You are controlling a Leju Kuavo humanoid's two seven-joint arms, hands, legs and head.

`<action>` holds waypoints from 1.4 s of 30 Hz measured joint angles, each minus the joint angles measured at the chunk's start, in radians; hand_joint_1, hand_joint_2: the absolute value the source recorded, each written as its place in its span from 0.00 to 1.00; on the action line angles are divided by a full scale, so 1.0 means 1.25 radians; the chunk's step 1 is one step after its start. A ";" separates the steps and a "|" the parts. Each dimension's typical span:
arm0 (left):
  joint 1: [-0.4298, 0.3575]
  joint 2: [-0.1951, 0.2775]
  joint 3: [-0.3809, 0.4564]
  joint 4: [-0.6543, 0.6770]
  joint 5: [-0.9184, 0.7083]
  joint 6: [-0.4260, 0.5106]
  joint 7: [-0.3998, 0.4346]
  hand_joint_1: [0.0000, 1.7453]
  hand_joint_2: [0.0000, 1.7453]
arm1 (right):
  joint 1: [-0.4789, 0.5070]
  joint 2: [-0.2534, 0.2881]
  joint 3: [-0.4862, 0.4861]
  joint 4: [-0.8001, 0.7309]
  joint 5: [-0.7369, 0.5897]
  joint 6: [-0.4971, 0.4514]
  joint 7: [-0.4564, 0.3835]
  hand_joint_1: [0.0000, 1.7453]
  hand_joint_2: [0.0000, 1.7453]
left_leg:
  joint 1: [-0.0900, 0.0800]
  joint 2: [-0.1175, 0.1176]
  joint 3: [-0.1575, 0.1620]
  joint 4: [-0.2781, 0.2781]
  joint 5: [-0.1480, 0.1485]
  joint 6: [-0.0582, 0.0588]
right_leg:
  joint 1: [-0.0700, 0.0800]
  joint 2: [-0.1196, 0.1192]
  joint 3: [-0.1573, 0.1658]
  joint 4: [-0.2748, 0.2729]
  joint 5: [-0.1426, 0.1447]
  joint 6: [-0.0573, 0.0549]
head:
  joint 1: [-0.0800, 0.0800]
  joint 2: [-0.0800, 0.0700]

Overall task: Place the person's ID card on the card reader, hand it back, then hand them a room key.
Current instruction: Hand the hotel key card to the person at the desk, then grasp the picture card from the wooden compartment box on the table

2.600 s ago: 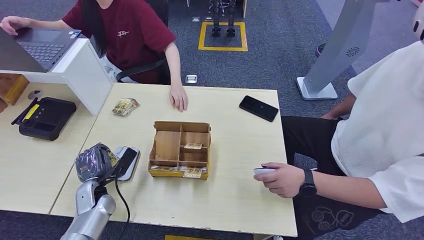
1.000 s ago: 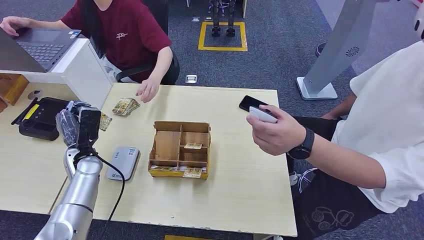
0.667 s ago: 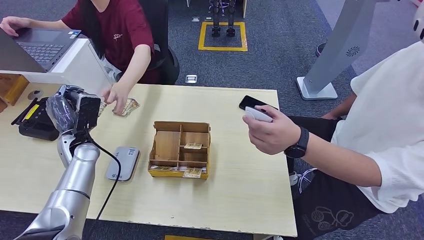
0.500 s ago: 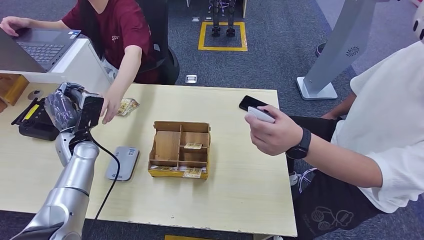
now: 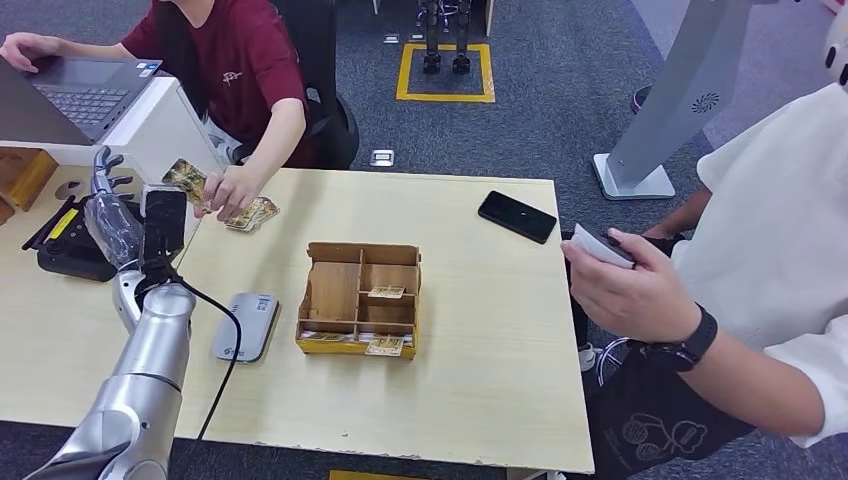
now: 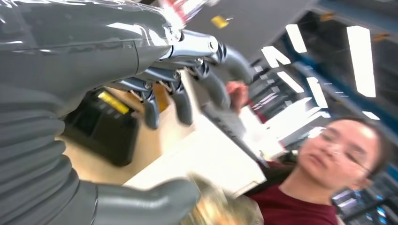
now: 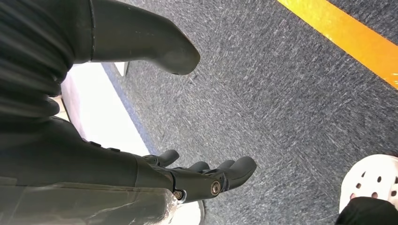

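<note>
My left hand (image 5: 108,205) is raised over the table's far left corner, fingers spread upward and apart (image 6: 183,101). The gold-patterned ID card (image 5: 185,177) is just beside it, gripped by the hand (image 5: 230,190) of the person in the red shirt; in the left wrist view the card (image 6: 220,211) is a blur next to my thumb. The grey card reader (image 5: 245,326) lies bare on the table near my forearm. A wooden box (image 5: 335,290) holds room key cards (image 5: 387,292). My right hand (image 7: 197,176) hangs over the carpet, fingers apart and holding nothing.
A stack of cards (image 5: 254,212) lies by the red-shirted person's hand. A black terminal (image 5: 85,240) and a white partition (image 5: 165,135) stand at the left. A black phone (image 5: 516,216) lies far right. A person in white holds a white and black handheld device.
My left hand rose from the card reader toward the red-shirted person with the card; that person reached in and took hold of it, and my fingers spread. The person in white drew their hand back.
</note>
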 joint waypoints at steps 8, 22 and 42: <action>0.113 0.032 -0.063 -0.154 0.165 -0.231 0.043 0.00 1.00 | 0.012 -0.001 -0.006 0.000 -0.033 -0.017 -0.012 0.00 1.00 | 0.000 0.002 0.000 0.000 -0.001 0.000 | 0.000 0.003 0.000 0.000 0.000 0.000 | 0.000 0.000; 0.424 0.128 -0.206 -0.578 0.124 -0.449 0.014 0.00 1.00 | 0.040 -0.014 -0.039 0.000 -0.061 -0.030 -0.023 0.00 1.00 | 0.000 0.001 -0.001 -0.001 -0.002 -0.001 | 0.000 0.002 -0.002 0.000 -0.001 0.000 | 0.000 0.000; 0.612 0.229 -0.491 -0.773 -0.232 -0.293 0.061 0.00 1.00 | 0.040 -0.015 -0.068 0.000 -0.066 -0.030 -0.014 0.00 1.00 | 0.000 0.001 -0.001 -0.001 -0.002 0.000 | 0.000 0.002 -0.002 0.000 -0.001 0.000 | 0.000 0.000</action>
